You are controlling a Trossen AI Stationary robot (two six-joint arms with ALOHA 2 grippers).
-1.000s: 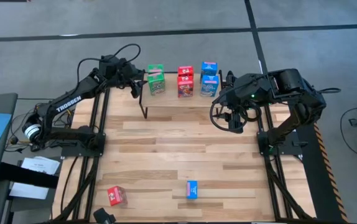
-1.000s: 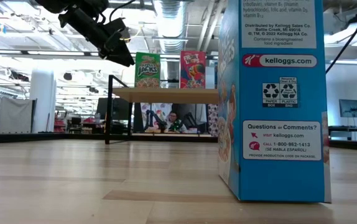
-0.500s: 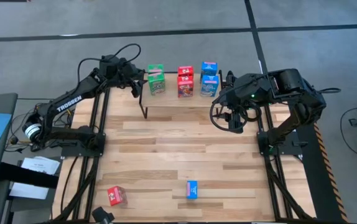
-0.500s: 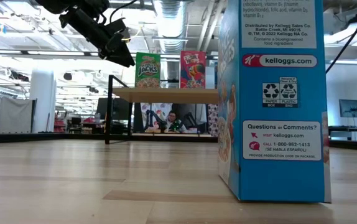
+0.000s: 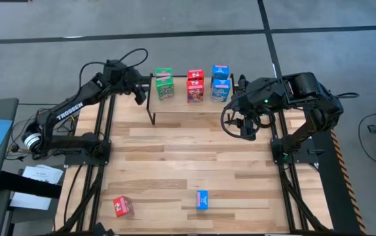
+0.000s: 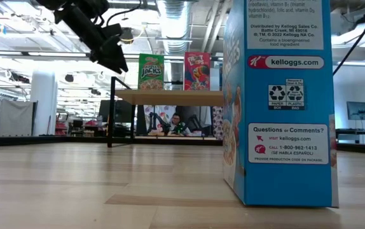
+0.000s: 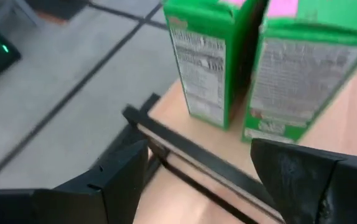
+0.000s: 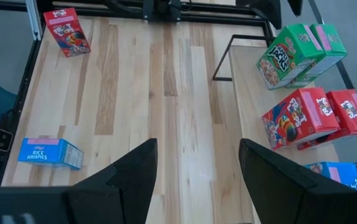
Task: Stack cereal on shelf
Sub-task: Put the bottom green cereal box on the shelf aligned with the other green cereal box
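A black metal frame carries the shelf (image 5: pixel 188 105) at the far edge; green boxes (image 7: pixel 253 68) stand just beyond the left gripper's (image 5: pixel 140 94) open jaws. Right gripper (image 5: pixel 237 128) hangs open, empty.

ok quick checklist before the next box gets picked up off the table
1. Left gripper empty, fingers open: ok
2. Right gripper empty, fingers open: ok
3. Red box on the table, nothing on it: ok
4. Blue box on the table, nothing on it: ok
5. Bare spot on the shelf in front of the boxes: ok
6. Green boxes upright on the shelf: ok
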